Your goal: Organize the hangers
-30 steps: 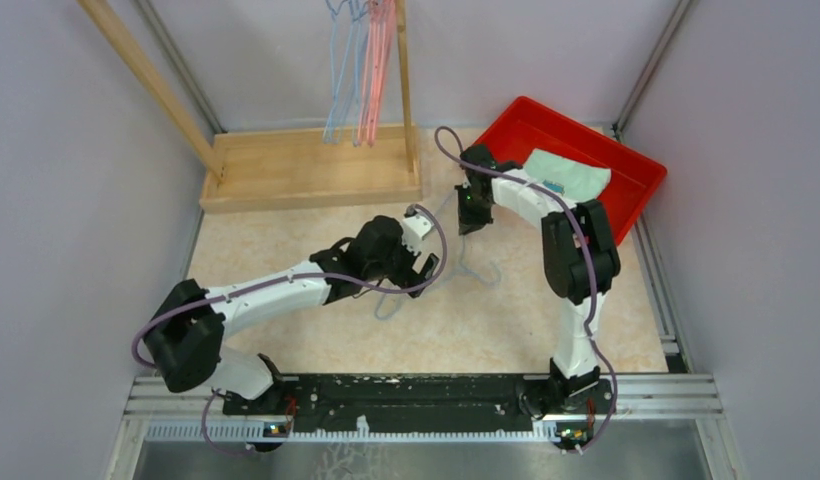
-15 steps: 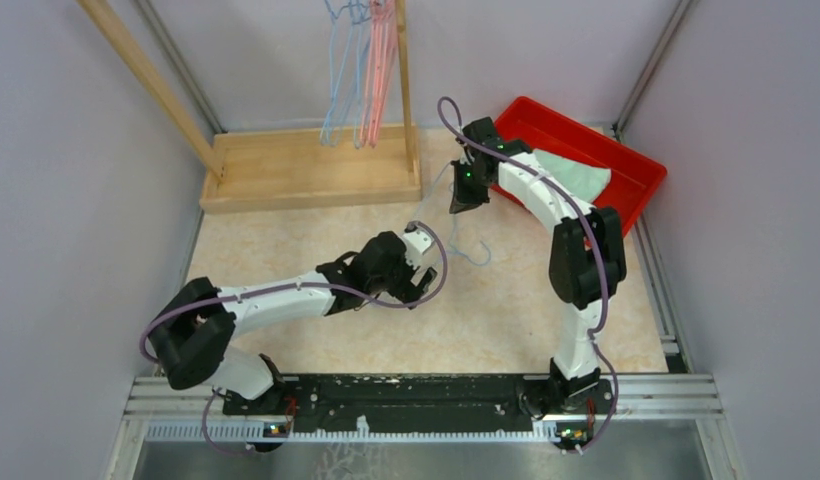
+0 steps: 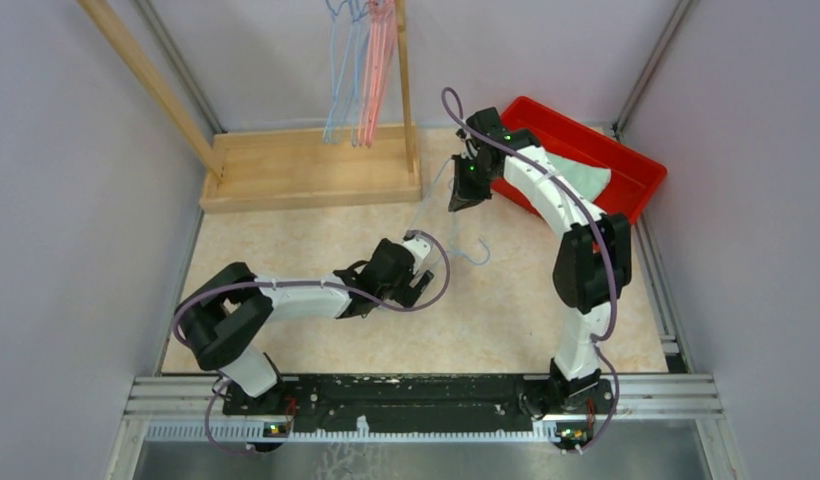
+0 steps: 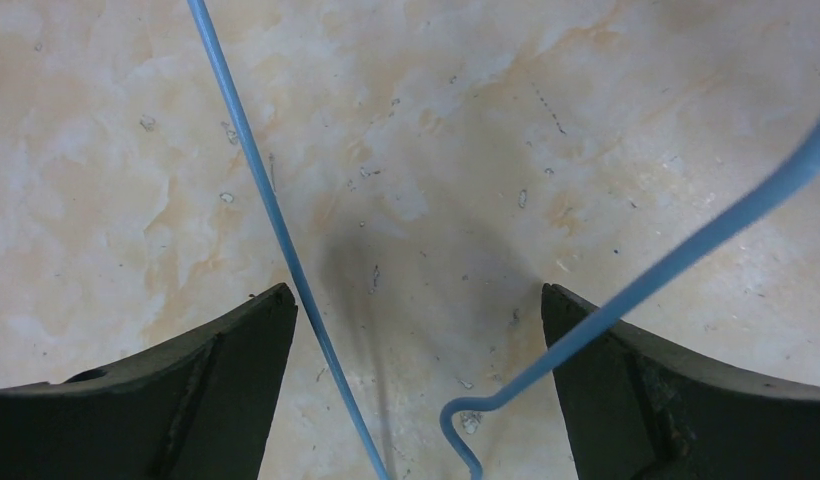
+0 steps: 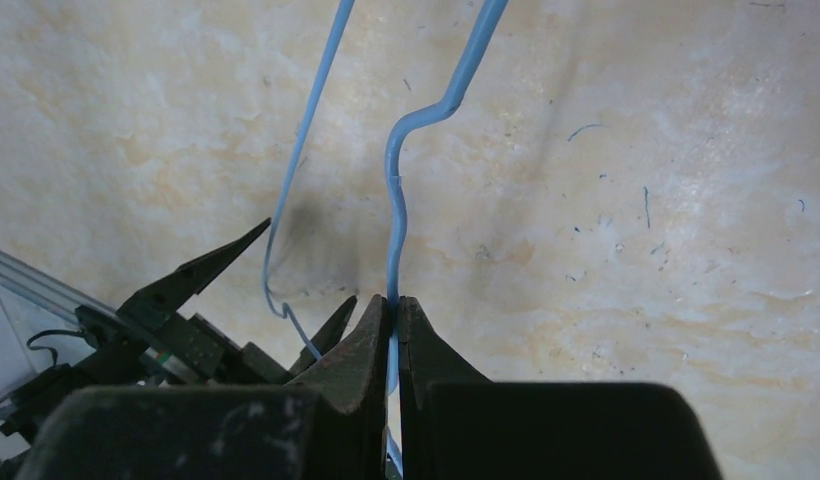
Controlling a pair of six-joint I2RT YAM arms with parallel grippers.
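My right gripper (image 3: 464, 197) (image 5: 394, 303) is shut on a light blue hanger (image 3: 464, 243) (image 5: 398, 190) and holds it lifted over the floor's middle. Its wires run between the fingers of my left gripper (image 3: 423, 284) (image 4: 416, 300), which is open wide and grips nothing; the hanger (image 4: 276, 220) passes close by its left finger. Several more hangers (image 3: 358, 70), light blue and pink-red, hang on the wooden rack (image 3: 306, 165) at the back left.
A red bin (image 3: 626, 165) with a pale green cloth (image 3: 576, 175) stands at the back right, close behind my right arm. Grey walls close in both sides. A metal rail (image 3: 426, 395) runs along the near edge.
My right gripper has lifted the light blue hanger up and back. My left gripper has come down close to the floor, its elbow folding in.
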